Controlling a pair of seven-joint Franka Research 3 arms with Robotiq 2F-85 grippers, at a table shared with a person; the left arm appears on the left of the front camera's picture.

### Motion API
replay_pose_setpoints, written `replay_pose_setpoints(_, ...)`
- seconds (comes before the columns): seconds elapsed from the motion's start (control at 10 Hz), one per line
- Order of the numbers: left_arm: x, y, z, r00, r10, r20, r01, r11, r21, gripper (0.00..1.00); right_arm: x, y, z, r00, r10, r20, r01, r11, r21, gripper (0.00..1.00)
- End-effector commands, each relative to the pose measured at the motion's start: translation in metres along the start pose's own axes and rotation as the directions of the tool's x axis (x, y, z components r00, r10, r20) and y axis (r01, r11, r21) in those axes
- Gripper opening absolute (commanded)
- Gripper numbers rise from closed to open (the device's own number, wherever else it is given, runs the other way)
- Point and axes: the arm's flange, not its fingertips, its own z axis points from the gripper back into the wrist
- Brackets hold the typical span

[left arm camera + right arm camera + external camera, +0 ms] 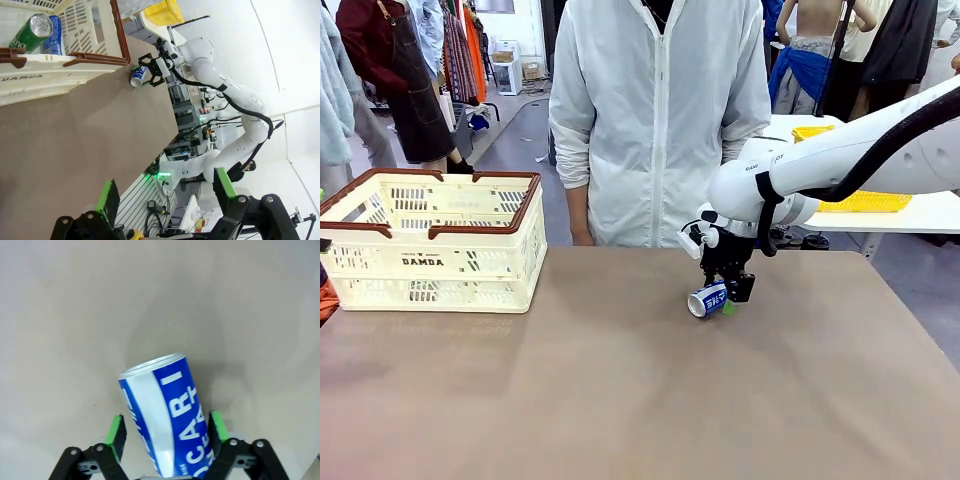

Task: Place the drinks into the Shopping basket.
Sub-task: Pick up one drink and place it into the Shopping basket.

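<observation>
The Shopping basket [430, 240] stands at the left part of the counter [620, 390], close to its far edge. To the right of the basket the brown surface is wide and free, up to one blue and white can [708, 299] that lies on its side well apart from the basket, near the far edge where a person [660, 110] in a white jacket stands.

Inside the basket, the left wrist view shows two drinks side by side: one green can [31, 33] and one blue can [52, 35]. So three cans are counted, two in the basket and one outside.

The right end effector [728, 292] is down around the lying can, its green pads [116, 436] just beside both sides of it; if they press already, one cannot tell. The left end effector [165, 200] is wide open and holds nothing.
</observation>
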Motion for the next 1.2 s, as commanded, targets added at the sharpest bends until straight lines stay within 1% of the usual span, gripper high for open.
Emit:
replay_pose_setpoints(0.0,-0.001,-0.003,-0.001,1.000,0.004,0.011,-0.004,1.000,-0.013,1.00,0.000,-0.006,0.006,0.999,-0.029,-0.046,0.030,0.999,0.022,0.00)
replay_pose_setpoints(0.4,-0.001,-0.003,-0.001,1.000,0.004,0.011,-0.004,1.000,-0.013,1.00,-0.003,-0.007,0.007,0.998,-0.046,-0.042,0.048,0.998,0.039,0.00)
replay_pose_setpoints(0.5,-0.001,-0.003,-0.001,1.000,0.004,0.011,-0.004,1.000,-0.013,1.00,-0.002,-0.007,0.009,0.996,-0.081,-0.030,0.082,0.996,0.041,0.00)
replay_pose_setpoints(0.6,-0.001,-0.003,-0.001,1.000,0.004,0.011,-0.004,1.000,-0.013,1.00,0.003,-0.004,0.017,0.993,-0.118,0.005,0.118,0.993,0.024,0.00)
replay_pose_setpoints(0.7,-0.001,-0.003,-0.001,1.000,0.004,0.011,-0.004,1.000,-0.013,1.00,0.011,0.001,0.035,0.956,-0.287,0.055,0.284,0.957,0.055,0.00)
replay_pose_setpoints(0.8,-0.001,-0.003,-0.001,1.000,0.004,0.011,-0.004,1.000,-0.013,1.00,0.022,0.012,0.055,0.899,-0.431,0.080,0.421,0.899,0.118,0.00)
replay_pose_setpoints(0.9,-0.001,-0.003,-0.001,1.000,0.004,0.011,-0.004,1.000,-0.013,1.00,0.034,0.026,0.073,0.804,-0.586,0.101,0.573,0.809,0.134,0.00)
replay_pose_setpoints(1.0,-0.001,-0.003,-0.001,1.000,0.004,0.011,-0.004,1.000,-0.013,1.00,0.049,0.040,0.085,0.666,-0.740,0.088,0.716,0.668,0.200,0.00)
replay_pose_setpoints(1.1,-0.001,-0.003,-0.001,1.000,0.004,0.011,-0.004,1.000,-0.013,1.00,0.071,0.052,0.095,0.464,-0.868,0.178,0.833,0.496,0.244,0.00)
